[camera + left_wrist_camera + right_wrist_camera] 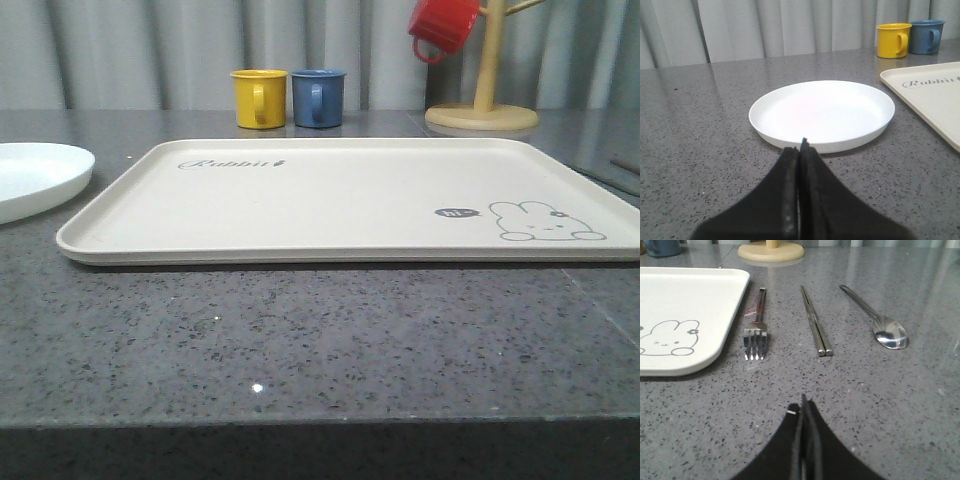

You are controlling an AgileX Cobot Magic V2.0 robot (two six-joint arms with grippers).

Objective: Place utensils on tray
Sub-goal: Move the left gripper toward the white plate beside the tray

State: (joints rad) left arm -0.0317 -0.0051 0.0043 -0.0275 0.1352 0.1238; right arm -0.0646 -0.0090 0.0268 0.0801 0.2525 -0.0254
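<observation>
Front view first: we are looking across the speckled grey counter [300, 350] at the cream tray [350, 205], which is lying flat with nothing on it, its rabbit drawing [545, 222] at the near right corner and the "Rabbit" script [230, 164] toward the far left. The white plate [35, 175] is sitting on the counter just beside the tray's left edge, apart from it. Behind the tray, the yellow mug [258, 98] and the blue mug [318, 97] are standing side by side, and a red mug [442, 25] is hanging on a wooden mug tree [485, 95] to the right.

In the left wrist view, we are seeing the left gripper [801, 150] with its fingers pressed together, holding nothing, hovering just short of the plate's [822, 112] near rim.

In the right wrist view, the right gripper [804, 412] is likewise closed and empty over bare counter. Beyond it, the fork [756, 327], the chopsticks [815, 322] and the spoon [877, 320] are lying in a row on the counter beside the tray's [685, 300] right edge, the fork nearest the tray, none touching another.
</observation>
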